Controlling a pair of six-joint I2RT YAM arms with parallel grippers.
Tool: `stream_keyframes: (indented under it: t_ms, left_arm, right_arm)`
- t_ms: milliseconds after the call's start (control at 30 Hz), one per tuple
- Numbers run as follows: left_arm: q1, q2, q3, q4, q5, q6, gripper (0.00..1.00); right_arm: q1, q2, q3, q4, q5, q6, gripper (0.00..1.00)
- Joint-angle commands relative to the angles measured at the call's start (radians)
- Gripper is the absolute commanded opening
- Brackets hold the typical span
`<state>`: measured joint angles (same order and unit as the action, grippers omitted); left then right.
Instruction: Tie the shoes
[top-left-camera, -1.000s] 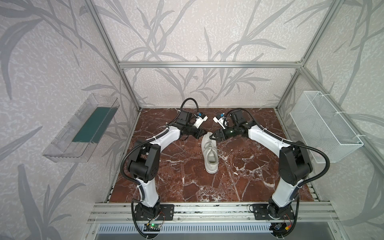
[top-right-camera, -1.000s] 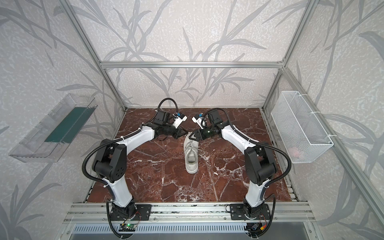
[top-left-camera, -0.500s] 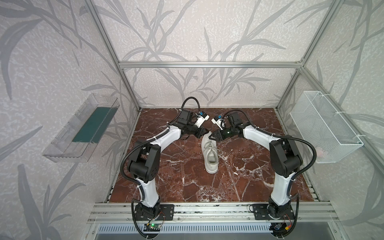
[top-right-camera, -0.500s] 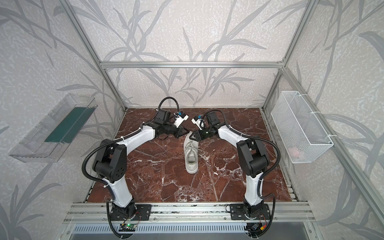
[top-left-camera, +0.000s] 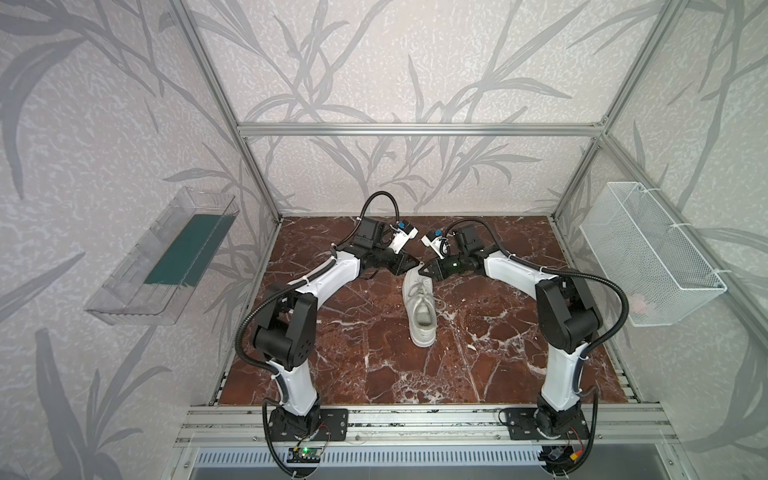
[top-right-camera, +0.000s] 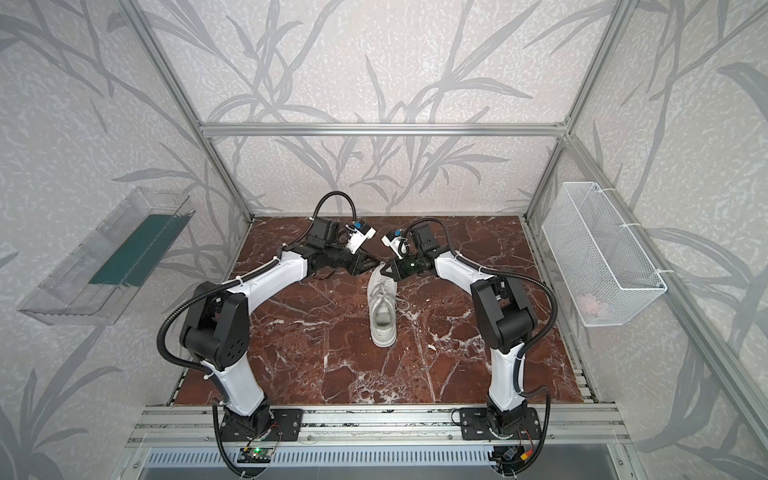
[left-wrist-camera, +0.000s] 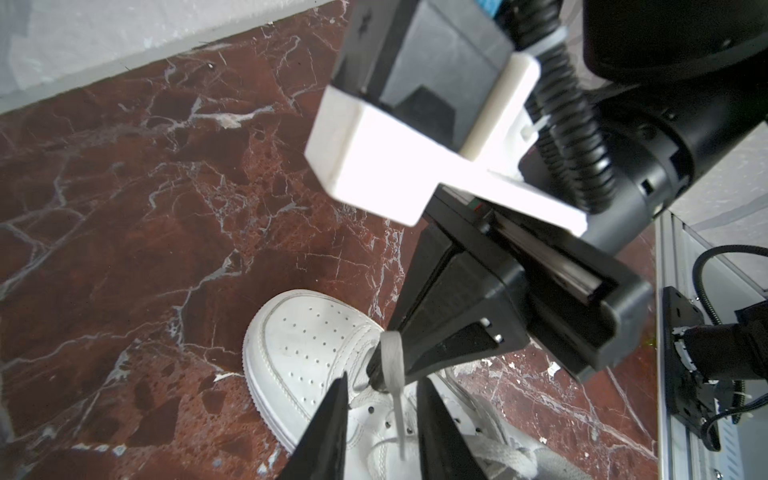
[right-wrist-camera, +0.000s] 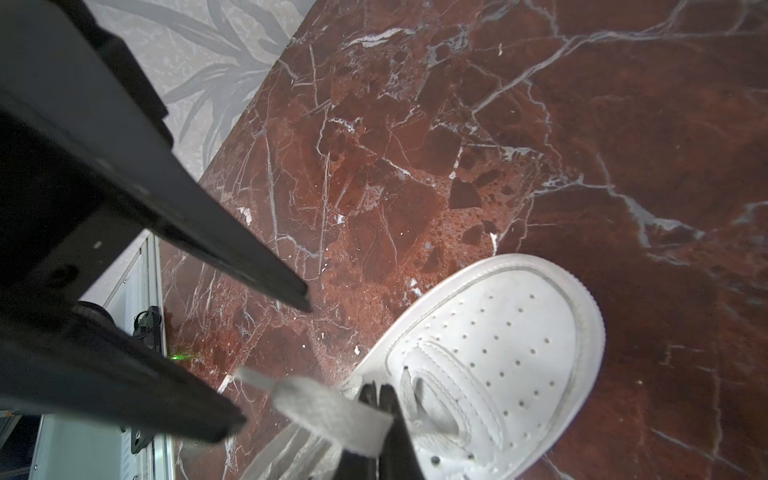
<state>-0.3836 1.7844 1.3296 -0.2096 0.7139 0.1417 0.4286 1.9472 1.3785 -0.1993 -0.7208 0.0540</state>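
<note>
A white low-top shoe (top-left-camera: 422, 309) (top-right-camera: 382, 311) lies on the red marble table (top-left-camera: 365, 357) in both top views, its toe toward the back wall. Both grippers meet just above the toe. My right gripper (right-wrist-camera: 378, 390) (top-left-camera: 424, 271) is shut on the shoe's flat white lace (right-wrist-camera: 328, 409) and holds it up off the tongue. In the left wrist view the lace (left-wrist-camera: 392, 365) hangs down between the spread fingers (left-wrist-camera: 332, 424) of my left gripper (left-wrist-camera: 381, 378) (top-left-camera: 409, 266), which is open and touches nothing. The remaining laces lie loose over the eyelets.
On the left wall hangs a clear plastic bin (top-left-camera: 166, 257) with a green mat in it. A white wire basket (top-left-camera: 652, 257) is fixed to the right wall. Aluminium frame rails (top-left-camera: 415, 419) run along the table's front edge, by both arm bases.
My left gripper has opened and let go of the lace. My right gripper has shut on that lace above the toe. The shoe has not moved.
</note>
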Motion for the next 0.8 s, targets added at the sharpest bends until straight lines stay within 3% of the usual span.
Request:
stream_keyframes:
  t_ms: [0, 367, 567, 767]
  left_arm:
    - [0.01, -0.084, -0.046, 0.022, -0.022, -0.006, 0.48]
    - [0.042, -0.111, -0.179, -0.078, -0.046, -0.055, 0.54]
    - [0.021, -0.078, -0.256, 0.028, -0.068, -0.149, 0.55]
    - [-0.012, 0.017, -0.225, 0.04, -0.078, -0.21, 0.54]
  right_arm:
    - [-0.005, -0.083, -0.036, -0.011, 0.032, -0.009, 0.0]
    - [-0.013, -0.134, -0.078, -0.048, 0.052, -0.013, 0.0]
    - [-0.013, -0.132, -0.085, -0.046, 0.041, -0.006, 0.0]
    - [-0.013, -0.134, -0.083, -0.05, 0.036, -0.003, 0.0]
